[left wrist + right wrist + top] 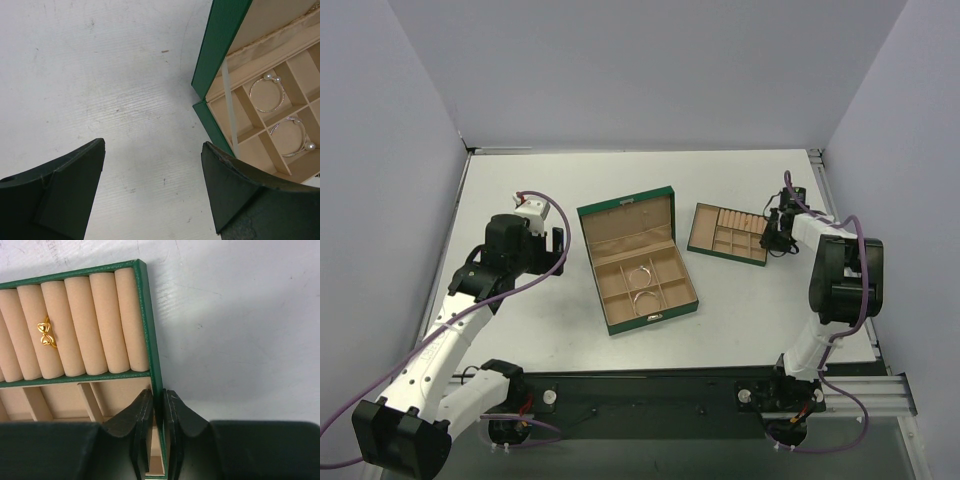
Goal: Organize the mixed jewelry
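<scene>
Bench (740,310) carries an open green box (625,207) at centre and a small green tray (725,255) to its right, the two apart. Two thin silvery hoops with pearl-like ends lie in the box's middle column of tan compartments, each in its own cell: far hoop (266,94) in the cell nearer the lid, near hoop (290,137) in the cell next to it. Gold ring (46,335) with two heart shapes sits tucked between the tan rolls of the tray, several rolls in from the right wall. A bit of gold chain can be made out at the box's lid. Left pincer (152,145) hovers above bare bench just left of the box, released, fingers spread wide with nothing between them. Right pincer (157,395) stands at the tray's right edge, clenched on the tray's green side wall, one finger inside a compartment and the other outside on the bench side.
</scene>
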### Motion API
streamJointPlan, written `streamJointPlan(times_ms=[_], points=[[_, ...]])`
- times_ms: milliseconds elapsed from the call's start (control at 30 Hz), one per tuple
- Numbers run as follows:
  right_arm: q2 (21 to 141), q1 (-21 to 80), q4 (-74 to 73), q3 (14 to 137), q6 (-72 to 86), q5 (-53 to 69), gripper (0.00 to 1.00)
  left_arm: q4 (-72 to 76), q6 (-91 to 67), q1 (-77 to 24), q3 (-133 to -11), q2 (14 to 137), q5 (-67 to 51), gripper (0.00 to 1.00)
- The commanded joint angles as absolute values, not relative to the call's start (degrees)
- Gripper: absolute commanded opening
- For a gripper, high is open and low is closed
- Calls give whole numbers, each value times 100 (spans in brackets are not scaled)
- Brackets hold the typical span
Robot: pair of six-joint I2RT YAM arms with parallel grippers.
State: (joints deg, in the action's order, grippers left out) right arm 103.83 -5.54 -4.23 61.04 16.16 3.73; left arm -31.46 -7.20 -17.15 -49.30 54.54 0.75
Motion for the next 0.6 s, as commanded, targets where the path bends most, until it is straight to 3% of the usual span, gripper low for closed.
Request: streamJointPlan(times_ms=[0, 100, 567], points=[[10512, -580, -773, 6258, 1520, 70, 10, -2971, -659, -1687, -4975, 5361, 0, 88], [10477, -589, -826, 6372, 1529, 70, 0, -2962, -659, -1687, -4966, 5361, 0, 88], [9484, -598, -1072, 6232, 1661, 18, 0, -2971, -668, -1688, -4966, 5326, -123, 88]])
